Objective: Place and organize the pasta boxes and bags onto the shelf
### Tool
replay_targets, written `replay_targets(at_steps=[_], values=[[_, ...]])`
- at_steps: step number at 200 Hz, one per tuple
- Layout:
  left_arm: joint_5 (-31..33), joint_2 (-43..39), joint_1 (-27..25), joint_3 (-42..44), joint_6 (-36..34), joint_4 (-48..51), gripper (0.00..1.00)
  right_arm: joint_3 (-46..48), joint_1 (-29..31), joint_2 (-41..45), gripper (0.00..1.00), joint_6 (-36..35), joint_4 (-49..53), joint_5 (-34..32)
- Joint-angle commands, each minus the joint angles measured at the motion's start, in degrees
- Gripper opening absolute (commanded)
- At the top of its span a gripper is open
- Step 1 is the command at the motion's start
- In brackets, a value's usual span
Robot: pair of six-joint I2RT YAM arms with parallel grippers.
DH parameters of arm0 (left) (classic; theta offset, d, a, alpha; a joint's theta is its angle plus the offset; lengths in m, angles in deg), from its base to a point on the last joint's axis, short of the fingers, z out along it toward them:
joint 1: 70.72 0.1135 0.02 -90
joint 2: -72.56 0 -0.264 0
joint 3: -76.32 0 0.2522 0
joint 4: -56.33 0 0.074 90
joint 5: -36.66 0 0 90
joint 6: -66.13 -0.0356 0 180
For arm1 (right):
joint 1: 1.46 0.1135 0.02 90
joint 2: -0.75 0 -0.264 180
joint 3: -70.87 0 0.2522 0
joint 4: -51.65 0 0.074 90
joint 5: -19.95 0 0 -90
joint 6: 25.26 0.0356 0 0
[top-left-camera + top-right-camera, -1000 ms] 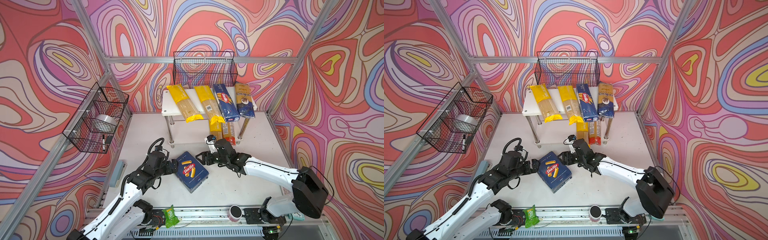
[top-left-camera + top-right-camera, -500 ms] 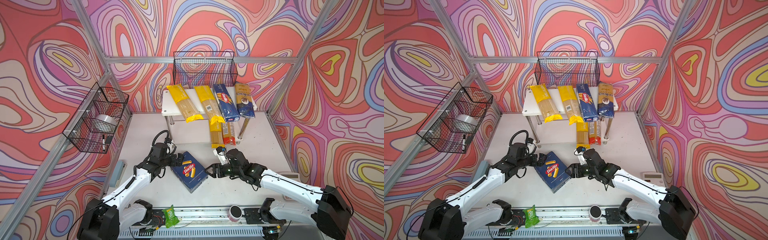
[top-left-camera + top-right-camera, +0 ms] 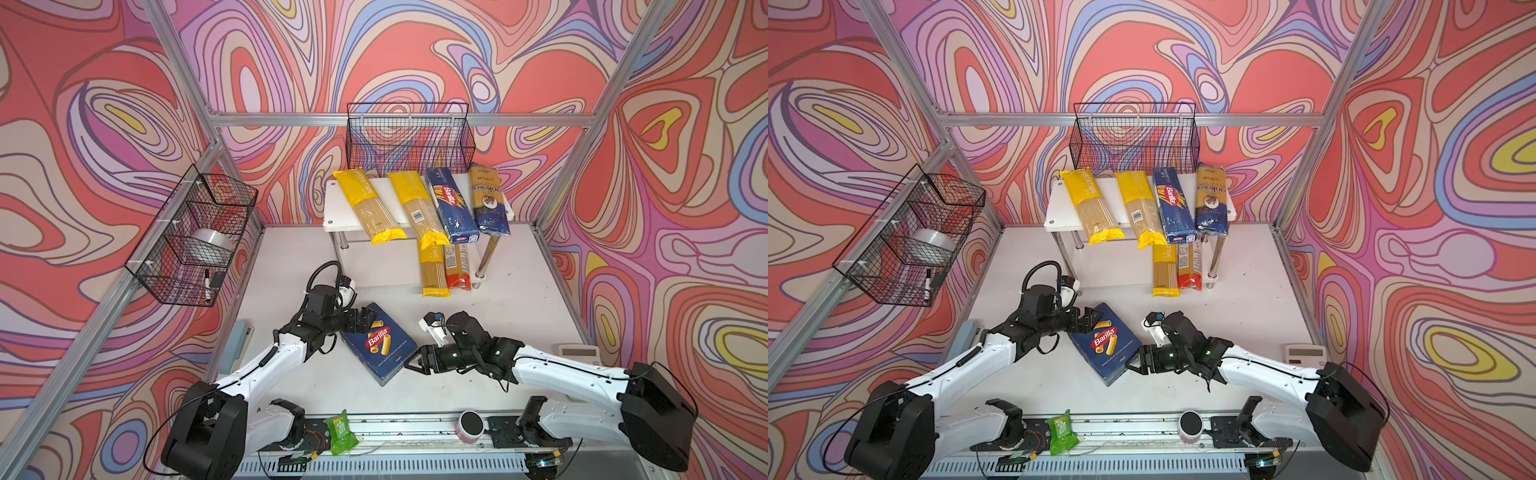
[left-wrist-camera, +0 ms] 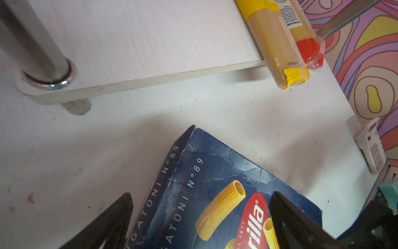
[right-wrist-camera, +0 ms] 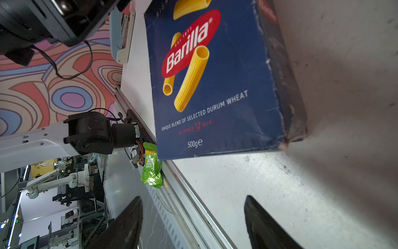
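Pulled back from the shelf (image 3: 332,208) front over the last second, my right gripper (image 3: 412,360) is now sitting low at the near right corner of the rigatoni box (image 3: 379,343), while my left gripper (image 3: 365,318) is reaching in at its far left corner. The left is standing wide open, the right part open, both holding nothing. The right one's fingers are stopping short of the box; one left finger is showing over the box's face, the other beside its side wall. The box is lying flat and face up, askew on the worktop (image 3: 291,257) in front of the shelf: dark blue card, creased, whitened at the edges, with a red Barilla oval and yellow ribbed tubes. On the upper board are lying two yellow-ended bags (image 3: 370,203), the narrow spaghetti box (image 3: 451,203) and the dark blue bag (image 3: 489,199). Below, a third yellow-ended bag (image 3: 434,270) and the red-ended bag (image 3: 459,268) are jutting past the front edge.
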Motion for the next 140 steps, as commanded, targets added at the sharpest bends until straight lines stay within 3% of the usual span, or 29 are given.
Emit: replay_targets(at_steps=[1, 79, 140], values=[[-3.2, 0.0, 0.2, 2.0, 0.8, -1.5, 1.00, 0.4, 0.4, -1.2, 0.77, 0.9, -5.1, 0.6], [-9.3, -3.0, -0.2, 5.1, 3.2, -1.3, 1.00, -2.3, 0.4, -4.9, 0.79, -0.4, -6.4, -5.0], [-7.0, -7.4, -5.9, 7.4, 6.1, -0.2, 1.00, -6.5, -0.2, -4.4, 0.82, -2.4, -4.9, -15.9]])
